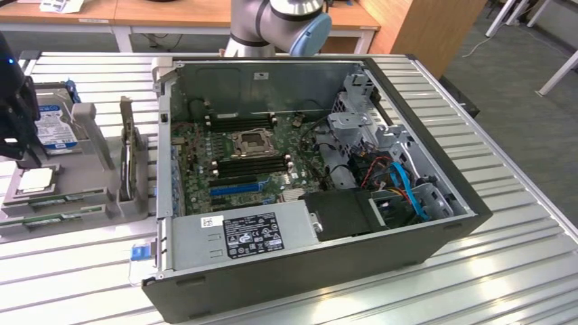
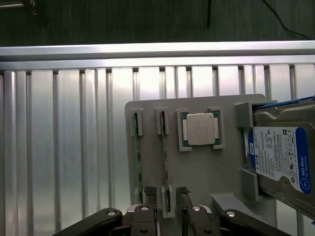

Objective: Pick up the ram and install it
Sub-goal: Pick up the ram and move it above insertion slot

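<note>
Currently my end effector point(image 2: 167, 191) is released, one finger on each side of the ram point(image 2: 165, 157). The ram stands on edge in the grey tray point(image 2: 206, 167), at the exterior view's left of the PC case point(image 1: 361, 271). Risk: a second stick point(image 2: 138, 157) is just beside it, so an off-centre close could clip that stick or cock the ram. The ram's near end shows between my fingers with a gap on each side, so there's no contact.

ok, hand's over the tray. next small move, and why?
Probably ease the hand straight down, no sideways shift. Its fingers stand open on either side of one ram stick in the tray, gaps showing both sides; the second stick lies close beside one finger.
</note>
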Robot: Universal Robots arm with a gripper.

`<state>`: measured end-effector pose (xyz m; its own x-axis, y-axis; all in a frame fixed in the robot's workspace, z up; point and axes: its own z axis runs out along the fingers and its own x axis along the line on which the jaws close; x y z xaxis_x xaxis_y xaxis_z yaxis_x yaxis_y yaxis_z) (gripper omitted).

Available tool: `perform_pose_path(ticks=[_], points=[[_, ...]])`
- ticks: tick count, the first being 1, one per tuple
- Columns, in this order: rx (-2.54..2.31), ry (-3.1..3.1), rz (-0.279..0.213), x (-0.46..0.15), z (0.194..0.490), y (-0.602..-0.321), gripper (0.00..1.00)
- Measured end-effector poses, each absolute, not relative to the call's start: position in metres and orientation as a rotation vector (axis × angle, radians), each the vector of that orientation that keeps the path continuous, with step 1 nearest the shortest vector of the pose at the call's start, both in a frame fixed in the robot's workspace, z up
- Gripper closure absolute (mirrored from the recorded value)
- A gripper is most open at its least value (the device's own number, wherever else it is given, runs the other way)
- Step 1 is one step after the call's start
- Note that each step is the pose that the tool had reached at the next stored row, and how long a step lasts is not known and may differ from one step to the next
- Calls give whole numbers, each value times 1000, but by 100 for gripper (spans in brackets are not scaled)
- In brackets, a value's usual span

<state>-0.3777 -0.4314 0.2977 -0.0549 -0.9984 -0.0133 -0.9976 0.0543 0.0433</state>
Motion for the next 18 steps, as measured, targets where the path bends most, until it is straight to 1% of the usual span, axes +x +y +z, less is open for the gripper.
perform_pose_path(ticks=[18], points=[[2146, -2266, -63, -378, 283, -432, 70]])
